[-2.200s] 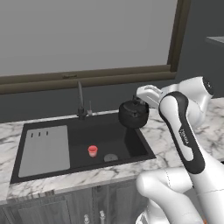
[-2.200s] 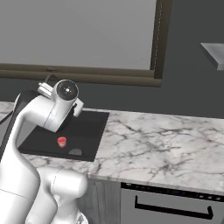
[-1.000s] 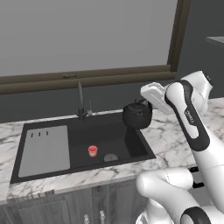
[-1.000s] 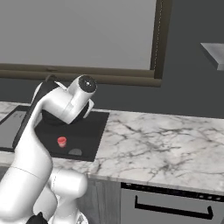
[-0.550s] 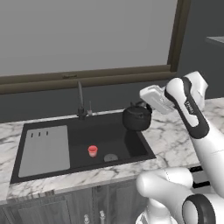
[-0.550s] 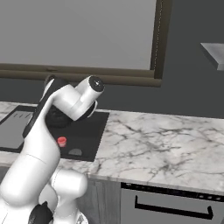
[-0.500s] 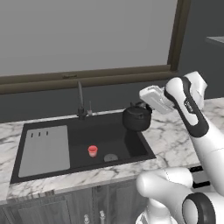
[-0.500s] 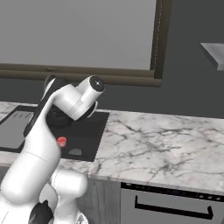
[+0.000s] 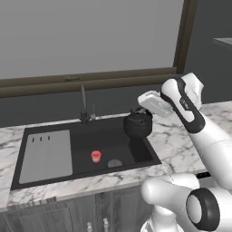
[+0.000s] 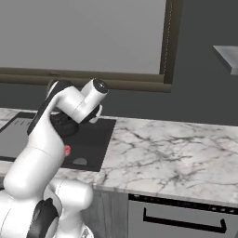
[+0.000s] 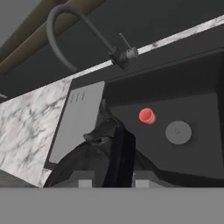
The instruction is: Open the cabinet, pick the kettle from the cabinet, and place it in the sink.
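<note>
Holding: the gripper point(image 11: 113, 183) is clamped on the arched handle of the kettle point(image 9: 137, 125), one finger on each side of it, as the hand view shows.
Kettle place: above the sink point(image 9: 54, 176), over the basin's right rear part, at about 2 o'clock from the drain point(image 9: 114, 163); whether its base touches the basin floor I cannot tell.
Left base view: shows the whole sink with the grey drainboard point(image 9: 46, 155) at its 9 o'clock side, the faucet point(image 9: 84, 105) at 12 o'clock, and the kettle's round body with its handle under the white hand.
Right base view: the arm hides most of the kettle point(image 10: 63, 124); a sliver of the red cup point(image 10: 68, 150) peeks past the arm, and a long run of marble counter point(image 10: 172, 153) stretches to 3 o'clock.
Hand view: looks down the kettle's point(image 11: 103, 155) top, with the faucet's point(image 11: 70, 30) curved neck at 11 o'clock.
Count: one kettle, one red cup point(image 9: 95, 156), one drain, one faucet, one drainboard.
</note>
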